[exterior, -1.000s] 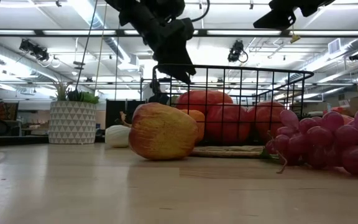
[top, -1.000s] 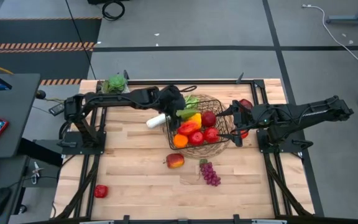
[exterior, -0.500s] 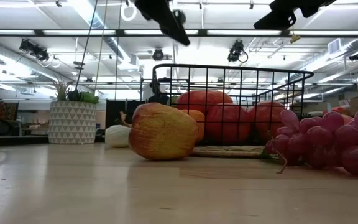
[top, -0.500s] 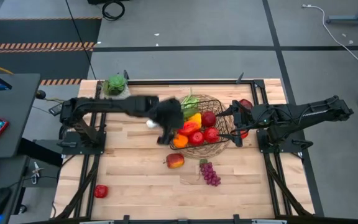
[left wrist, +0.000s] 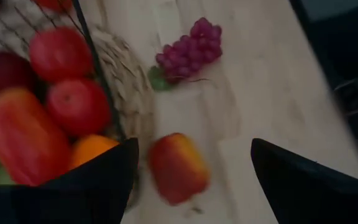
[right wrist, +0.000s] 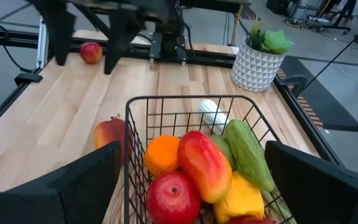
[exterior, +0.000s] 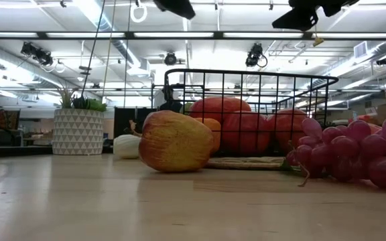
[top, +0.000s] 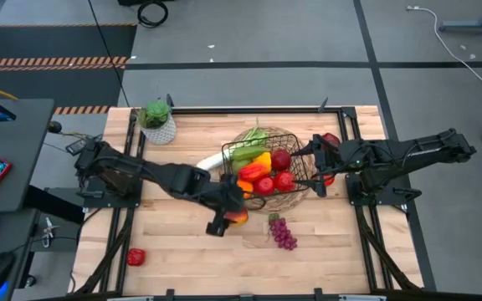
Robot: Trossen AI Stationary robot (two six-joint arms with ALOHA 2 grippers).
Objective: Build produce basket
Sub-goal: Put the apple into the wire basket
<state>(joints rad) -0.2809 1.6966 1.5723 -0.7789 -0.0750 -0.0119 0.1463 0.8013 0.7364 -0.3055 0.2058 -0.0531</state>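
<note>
Positioning left hand (left wrist: 191, 158), fingers spread and empty, above red-yellow toy apple (top: 236, 216) lying on wooden counter (top: 174, 247) just beside black wire-grid basket (top: 295, 163). Waiting with right hand (right wrist: 191, 186) wide open, empty, at basket's far side. Next, judging: lowering, straddling apple, closing, lifting into basket.

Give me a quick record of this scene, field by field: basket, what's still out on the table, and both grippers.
basket: black wire basket on a woven mat, holding red, orange, yellow and green produce
loose on table: red-yellow apple, grapes, small red apple near the front left corner
leek: white end sticks out over basket's left side
left gripper: jaws open, above the red-yellow apple
right gripper: jaws open, at basket's right side
</note>
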